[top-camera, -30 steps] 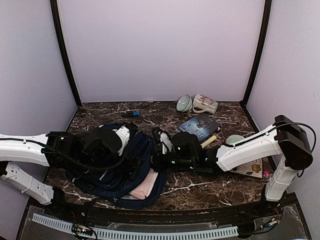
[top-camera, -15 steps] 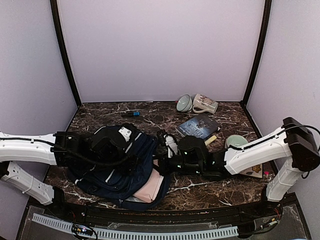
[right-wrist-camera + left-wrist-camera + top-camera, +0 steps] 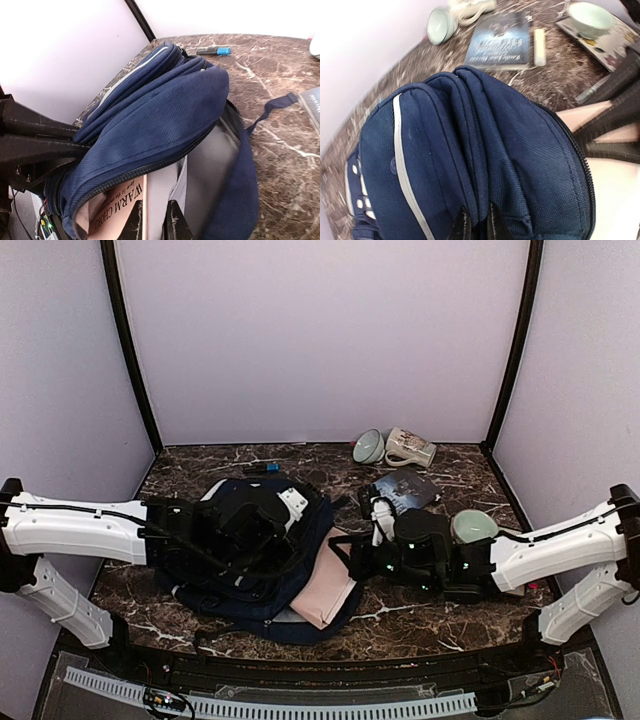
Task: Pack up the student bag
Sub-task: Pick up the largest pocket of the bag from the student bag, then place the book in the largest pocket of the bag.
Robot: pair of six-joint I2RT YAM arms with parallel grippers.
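The student bag (image 3: 305,540), a navy backpack with a white stripe, lies on the marble table between my arms. Its main compartment gapes toward the right. My left gripper (image 3: 478,223) is shut on a raised fold of the bag's top fabric (image 3: 485,165), and from above it (image 3: 272,538) sits on the bag's middle. A pink book (image 3: 325,592) printed "WARM CHORD" (image 3: 112,205) sticks out of the opening. My right gripper (image 3: 150,223) is shut on that book's edge at the bag's mouth (image 3: 345,562).
A dark blue book (image 3: 400,488) lies behind the right arm, with a pale stick (image 3: 538,40) beside it. A green bowl (image 3: 368,446) and a mug (image 3: 410,448) sit at the back wall. A blue marker (image 3: 262,467) lies back left. Another green bowl (image 3: 470,525) stands right.
The left gripper has shut on the bag's fabric. Both arms and the bag have shifted to the right, and more of the pink book shows.
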